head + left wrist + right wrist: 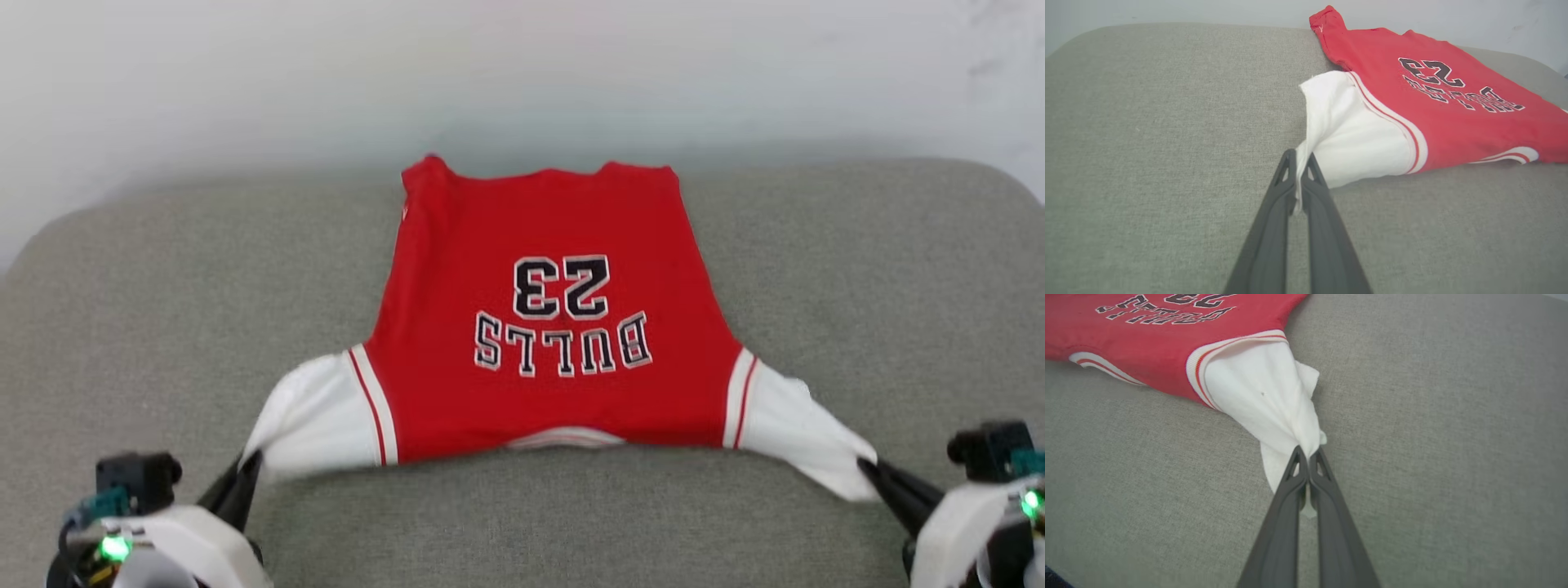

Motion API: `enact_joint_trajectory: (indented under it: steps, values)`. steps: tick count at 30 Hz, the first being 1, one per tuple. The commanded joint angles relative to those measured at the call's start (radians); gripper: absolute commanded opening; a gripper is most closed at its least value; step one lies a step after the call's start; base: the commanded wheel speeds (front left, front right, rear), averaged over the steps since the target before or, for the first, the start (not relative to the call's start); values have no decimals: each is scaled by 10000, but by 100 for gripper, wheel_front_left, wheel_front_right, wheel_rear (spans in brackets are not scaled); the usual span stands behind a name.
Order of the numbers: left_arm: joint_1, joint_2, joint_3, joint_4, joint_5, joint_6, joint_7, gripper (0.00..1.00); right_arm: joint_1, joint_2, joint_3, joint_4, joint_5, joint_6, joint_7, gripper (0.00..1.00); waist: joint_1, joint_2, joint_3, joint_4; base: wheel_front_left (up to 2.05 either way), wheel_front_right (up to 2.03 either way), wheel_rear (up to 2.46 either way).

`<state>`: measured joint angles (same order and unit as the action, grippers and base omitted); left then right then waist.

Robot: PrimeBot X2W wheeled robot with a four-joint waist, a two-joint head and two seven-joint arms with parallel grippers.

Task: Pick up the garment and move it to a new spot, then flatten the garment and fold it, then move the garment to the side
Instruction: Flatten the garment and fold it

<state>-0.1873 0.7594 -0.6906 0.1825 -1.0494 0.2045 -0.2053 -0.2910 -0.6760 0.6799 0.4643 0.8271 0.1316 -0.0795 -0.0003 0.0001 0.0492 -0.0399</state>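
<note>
the garment (555, 351), a red jersey with white sleeves edged in red stripes, lies spread out, printed side up, with black white-outlined "bulls" and 23 reading upside down in the head view. it stretches between the two tools: one sleeve tip is pinched in the left gripper (1299, 157), the other in the right gripper (1308, 451). the striped neckline lies nearest them and the hem farthest, with one far corner rucked up.
</note>
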Motion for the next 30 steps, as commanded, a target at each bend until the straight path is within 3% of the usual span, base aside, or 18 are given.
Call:
enact_joint_trajectory:
  steps: [1,11,19,20,21,22,23,30]
  values:
    - [273,-13,-32,-47,-95,83,-50,0,469,-69,-196,-23,64,-18,16,0,3,-1,-255,54,0,0,0]
    - [1900,-211,24,-279,-608,430,-331,0,3427,-269,-1968,-744,2,-20,719,0,3,-1,-660,265,0,0,0]
    - [2234,-460,-180,-189,-548,400,-397,0,4599,75,-3063,-1604,-453,-18,1659,0,3,-1,-657,380,0,0,0]
    - [2156,-491,-190,-183,-520,391,-397,0,4605,154,-3238,-1733,-555,-18,1680,11,3,-1,-648,391,0,0,0]
    - [2076,-524,-211,-186,-481,385,-386,0,4609,221,-3423,-1834,-660,-18,1756,39,3,-1,-641,400,0,0,0]
    - [1991,-563,-227,-192,-435,392,-383,0,4604,300,-3570,-1983,-808,-17,1796,90,3,-1,-634,414,0,0,0]
    - [1925,-606,-237,-191,-400,432,-387,0,4566,383,-3744,-2121,-956,-17,1817,100,3,-1,-627,426,0,0,0]
    - [1376,-851,-357,-356,-20,527,-394,0,4034,768,-5042,-3241,-1675,-17,1886,100,3,-1,-352,630,0,0,0]
